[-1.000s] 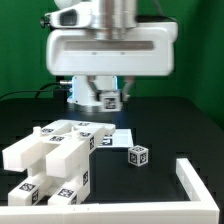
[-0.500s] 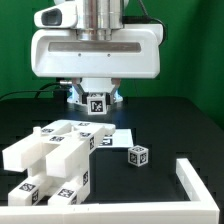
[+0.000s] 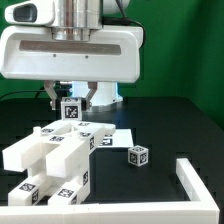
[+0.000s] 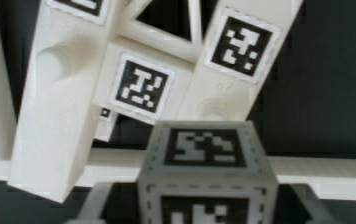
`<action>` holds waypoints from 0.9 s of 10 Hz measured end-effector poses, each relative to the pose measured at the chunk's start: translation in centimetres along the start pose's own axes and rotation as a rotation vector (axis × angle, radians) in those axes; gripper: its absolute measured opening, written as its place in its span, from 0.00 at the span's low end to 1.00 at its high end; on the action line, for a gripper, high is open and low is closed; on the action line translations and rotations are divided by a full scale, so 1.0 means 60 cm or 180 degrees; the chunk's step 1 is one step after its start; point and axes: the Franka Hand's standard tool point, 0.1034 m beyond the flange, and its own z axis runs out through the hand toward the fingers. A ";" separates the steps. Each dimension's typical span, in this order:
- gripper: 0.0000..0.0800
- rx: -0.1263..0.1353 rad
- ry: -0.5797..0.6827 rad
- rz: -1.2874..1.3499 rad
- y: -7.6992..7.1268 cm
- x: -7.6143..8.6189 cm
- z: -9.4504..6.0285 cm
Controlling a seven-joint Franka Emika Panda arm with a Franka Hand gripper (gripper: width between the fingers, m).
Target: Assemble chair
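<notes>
While the gripper [image 3: 71, 104] pinches one small tagged cube [image 3: 70, 111] between its two fingers just above the chair frame's [image 3: 55, 158] far end, a second tagged cube [image 3: 139, 155] sits on the table [image 3: 180, 122] to the exterior view's right of that frame. One marker board [image 3: 118, 133] lies just past the frame's far end; one white corner rail [image 3: 196, 180] lies well apart, beyond that cube.

- Between the fingers [image 3: 56, 97] of the gripper [image 3: 72, 104]: gap filled by a small white plastic cube [image 3: 70, 110] bearing black-and-white marker tags.
- Just beneath the fingertips: cluster of chunky matte white plastic chair pieces [image 3: 55, 155], blocking straight descent.
- To the exterior view's right of the fingers: bare black table [image 3: 170, 125], open passage.
- Farther right, below finger level: second small tagged white cube [image 3: 139, 155] and low white L-shaped corner rail [image 3: 195, 175].
</notes>
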 end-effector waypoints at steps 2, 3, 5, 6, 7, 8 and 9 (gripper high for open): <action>0.36 0.0000 -0.0006 0.0025 0.000 -0.001 0.001; 0.36 0.0009 -0.0010 0.0073 -0.001 -0.002 0.003; 0.36 0.0005 0.0071 0.0334 -0.014 0.008 0.020; 0.36 -0.0037 0.0129 0.0307 -0.016 0.017 0.023; 0.36 -0.0037 0.0123 0.0311 -0.015 0.016 0.024; 0.36 -0.0038 0.0122 0.0312 -0.015 0.015 0.025; 0.36 -0.0039 0.0121 0.0312 -0.015 0.015 0.025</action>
